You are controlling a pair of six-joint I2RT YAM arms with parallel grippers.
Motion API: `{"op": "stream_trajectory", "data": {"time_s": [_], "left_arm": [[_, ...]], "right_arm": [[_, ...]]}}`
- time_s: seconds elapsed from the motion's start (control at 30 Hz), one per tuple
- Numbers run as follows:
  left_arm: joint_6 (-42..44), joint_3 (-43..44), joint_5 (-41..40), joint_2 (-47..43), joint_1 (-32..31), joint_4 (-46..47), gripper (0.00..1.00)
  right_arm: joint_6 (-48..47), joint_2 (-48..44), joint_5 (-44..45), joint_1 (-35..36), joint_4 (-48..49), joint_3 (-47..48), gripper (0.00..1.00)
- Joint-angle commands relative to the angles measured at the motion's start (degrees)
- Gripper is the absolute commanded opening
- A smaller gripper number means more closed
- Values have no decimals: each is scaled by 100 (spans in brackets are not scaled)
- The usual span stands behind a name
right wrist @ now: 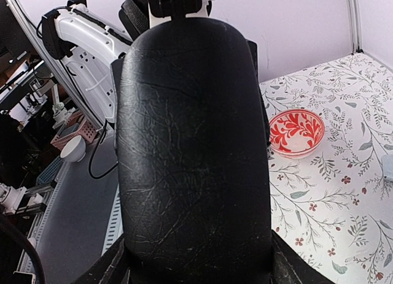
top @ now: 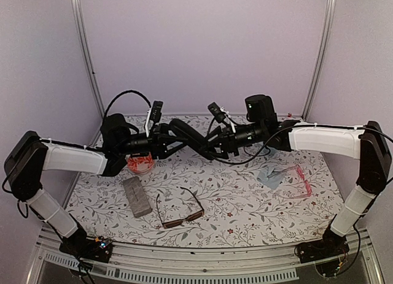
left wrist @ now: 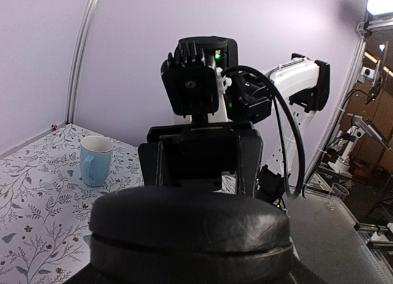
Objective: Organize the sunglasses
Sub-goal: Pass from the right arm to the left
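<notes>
Claws first, top view: right claw (top: pixel 212 146) is clamped on the black oval case (top: pixel 187 134), held in mid-air over the desk (top: pixel 239 201). Left claw (top: pixel 164 138) sits right at the case's other end, but I can't tell if it's gripping or just around it. Both sunglasses lie loose on the floral desk. The thin brown pair (top: pixel 179 211) is below the claws and toward the bases, about mid-desk and slightly on the left arm's side. Its long axis runs left-right, with the slim temples open and pointing away. The translucent pink pair (top: pixel 298 180) is off right, nearer the right arm, touching a bluish cloth (top: pixel 270 176). A grey case (top: pixel 136 196), boxy and matte, lies just left of the brown pair. Left wrist view: the case's rounded, leathery, seamed edge fills the bottom, the other claw straddles the far side, and a pale blue mug (left wrist: pixel 96 160) stands on the desk. Right wrist view: wrinkly black shell up close, red patterned bowl (right wrist: pixel 296 132) beyond, no glasses showing
</notes>
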Motion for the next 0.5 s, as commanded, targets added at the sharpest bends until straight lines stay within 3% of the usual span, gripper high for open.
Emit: {"op": "stream_trajectory", "data": {"time_s": [0.0,0.2,0.3,0.47], "left_arm": [[86,174,198,131,-9,201,23],[263,273,268,117,-9,-144,0],[436,292,266,74,-13,-430,0],[556,272,277,19,-26,-625,0]], "right_arm": [[145,94,-93,55,170,-10,51],[48,85,241,116,-154,152,75],[-17,84,332,141,-233,200,81],[-24,133,385,155,-265,260,80]]}}
